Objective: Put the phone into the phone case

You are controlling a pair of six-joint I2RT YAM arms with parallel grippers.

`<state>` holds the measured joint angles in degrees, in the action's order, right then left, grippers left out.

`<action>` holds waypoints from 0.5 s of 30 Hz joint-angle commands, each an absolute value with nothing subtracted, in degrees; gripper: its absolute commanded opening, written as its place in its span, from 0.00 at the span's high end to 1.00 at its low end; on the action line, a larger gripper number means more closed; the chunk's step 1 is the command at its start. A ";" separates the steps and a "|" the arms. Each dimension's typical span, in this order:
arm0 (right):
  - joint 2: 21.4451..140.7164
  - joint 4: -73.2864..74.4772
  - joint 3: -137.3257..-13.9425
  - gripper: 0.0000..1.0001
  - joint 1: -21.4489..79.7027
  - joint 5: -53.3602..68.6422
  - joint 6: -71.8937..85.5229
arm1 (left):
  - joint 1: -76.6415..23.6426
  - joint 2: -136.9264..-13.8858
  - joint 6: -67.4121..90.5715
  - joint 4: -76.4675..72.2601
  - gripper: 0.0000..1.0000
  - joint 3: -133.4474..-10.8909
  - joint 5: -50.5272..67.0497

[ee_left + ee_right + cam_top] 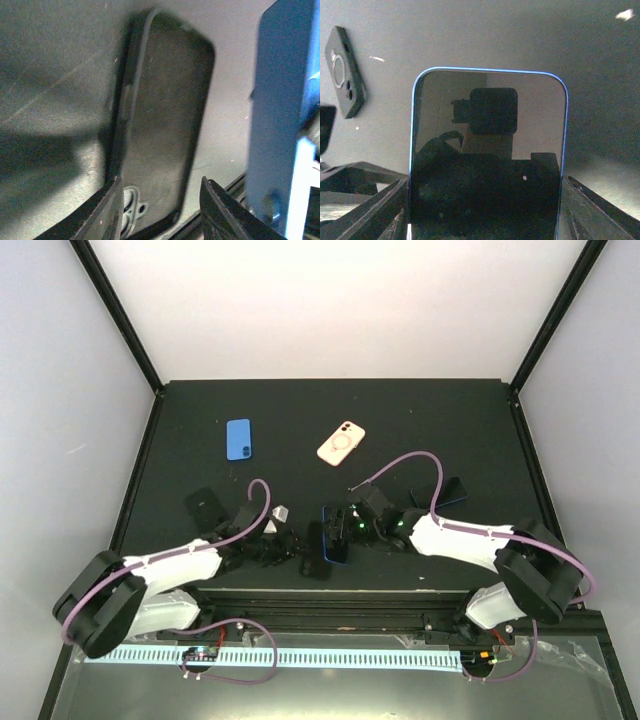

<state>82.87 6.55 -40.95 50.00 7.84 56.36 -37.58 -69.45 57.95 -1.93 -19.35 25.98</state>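
Black table point(420, 420), right hand point(486, 192) clamping phone point(487, 125) (blue-edged); left hand point(161, 184) part-open, empty, by dark case point(165, 100)

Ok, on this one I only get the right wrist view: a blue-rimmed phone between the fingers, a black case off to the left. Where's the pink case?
Observer: The pale pink phone case lies in the middle of the table, ring side up, nothing touching it.
Operator: And the left gripper?
Observer: The left gripper is open over one end of a second black case lying flat.
Operator: Anything else out there?
Observer: A blue phone-sized item lies left of the pink case.
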 commanded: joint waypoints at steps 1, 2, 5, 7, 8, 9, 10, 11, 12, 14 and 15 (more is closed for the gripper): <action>82.86 1.06 -41.94 0.37 53.81 6.55 62.76 | -37.00 -62.89 60.01 0.14 0.52 -18.78 21.31; 83.47 1.33 -42.64 0.37 54.77 5.98 63.30 | -36.39 -61.53 59.50 1.18 0.49 -18.61 20.64; 85.55 2.34 -44.44 0.37 57.11 4.92 65.41 | -33.97 -57.98 57.31 4.62 0.43 -18.61 20.03; 86.66 2.37 -44.88 0.37 58.19 4.00 66.83 | -31.82 -56.27 55.63 6.99 0.41 -18.72 20.47; 87.19 2.31 -44.95 0.37 58.66 3.53 67.70 | -30.78 -55.44 54.96 7.91 0.39 -18.72 20.95; 87.88 2.10 -45.00 0.37 59.03 3.00 68.65 | -29.78 -54.67 54.28 8.85 0.38 -18.76 21.24; 88.17 1.73 -45.04 0.37 59.40 2.80 69.41 | -28.81 -53.83 53.59 9.94 0.38 -18.85 21.53; 88.68 1.34 -45.34 0.37 59.74 2.42 70.04 | -27.88 -53.09 52.67 10.87 0.37 -19.00 21.68; 89.14 1.36 -45.68 0.37 60.15 1.79 70.41 | -26.90 -52.48 51.81 11.92 0.37 -19.13 21.81; 90.48 2.24 -46.61 0.37 60.62 0.45 71.20 | -24.99 -51.53 50.21 13.73 0.37 -19.32 22.16; 91.03 2.70 -47.07 0.37 60.72 0.22 71.61 | -24.13 -51.12 49.61 14.36 0.37 -19.29 22.46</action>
<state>89.49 4.69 -43.70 59.75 4.08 68.05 -27.09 -53.08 54.04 8.78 -18.72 22.11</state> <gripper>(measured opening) 0.738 0.630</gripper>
